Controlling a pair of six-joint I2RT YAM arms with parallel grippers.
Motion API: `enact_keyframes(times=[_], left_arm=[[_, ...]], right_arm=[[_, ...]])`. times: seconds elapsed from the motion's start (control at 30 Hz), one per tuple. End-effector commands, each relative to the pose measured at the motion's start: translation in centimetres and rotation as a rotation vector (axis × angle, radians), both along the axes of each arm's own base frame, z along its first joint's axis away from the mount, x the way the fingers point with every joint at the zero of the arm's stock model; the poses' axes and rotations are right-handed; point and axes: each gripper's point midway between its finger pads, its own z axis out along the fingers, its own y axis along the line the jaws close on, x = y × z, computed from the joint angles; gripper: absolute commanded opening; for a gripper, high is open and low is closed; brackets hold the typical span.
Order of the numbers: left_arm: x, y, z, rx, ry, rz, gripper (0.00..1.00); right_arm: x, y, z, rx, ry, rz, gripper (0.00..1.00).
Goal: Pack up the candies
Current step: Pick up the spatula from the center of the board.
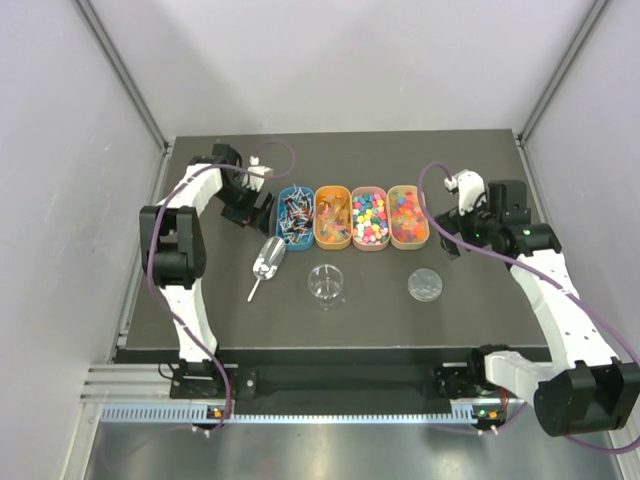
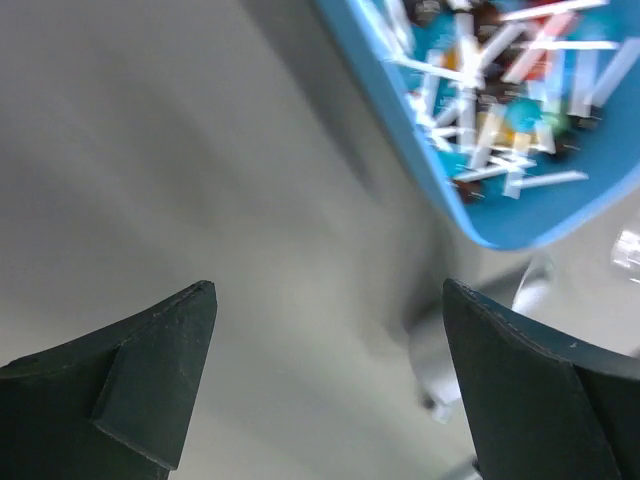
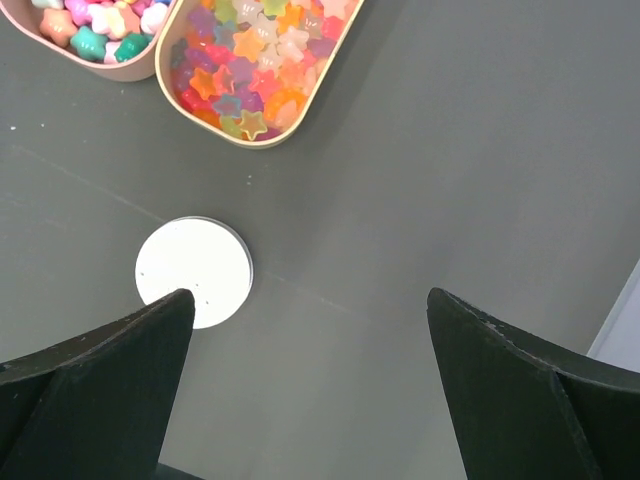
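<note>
One dark table (image 1: 380, 325) bears everything. Two arms reach over it. The left gripper (image 1: 253, 210) has its fingers wide apart with nothing between them. The right gripper (image 1: 450, 240) is spread just as wide and holds nothing either.

Four oval trays stand in one row between the two grippers. The blue tray (image 1: 281, 200) is just to the right of the left gripper, and the tan tray (image 1: 428, 235) is just to the left of the right gripper. Two more trays sit between those.

One clear jar (image 1: 326, 284) stands between the grippers, nearer the bases. One round lid (image 3: 193, 272) lies flat near the right gripper, on its left. One metal scoop (image 1: 267, 262) lies near the left gripper, toward the base.

The candies (image 1: 370, 215) fill all four trays, apart from both grippers.
</note>
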Motion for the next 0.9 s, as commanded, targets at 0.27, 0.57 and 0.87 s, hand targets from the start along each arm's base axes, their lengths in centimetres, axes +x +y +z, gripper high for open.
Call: enact_keyframes(times=[0.27, 0.57, 0.87], left_arm=[[7.8, 0.9, 12.2, -0.317, -0.187, 0.377, 0.85], [2.7, -1.8, 10.9, -0.425, -0.011, 0.267, 0.32], [1.0, -0.7, 10.8, -0.295, -0.013, 0.178, 0.38]], right_arm=[[-0.6, -0.6, 0.3, 0.018, -0.010, 0.005, 1.00], [0.4, -0.7, 1.1, 0.012, -0.027, 0.010, 1.00], [-0.6, -0.2, -0.2, 0.042, 0.007, 0.033, 1.00]])
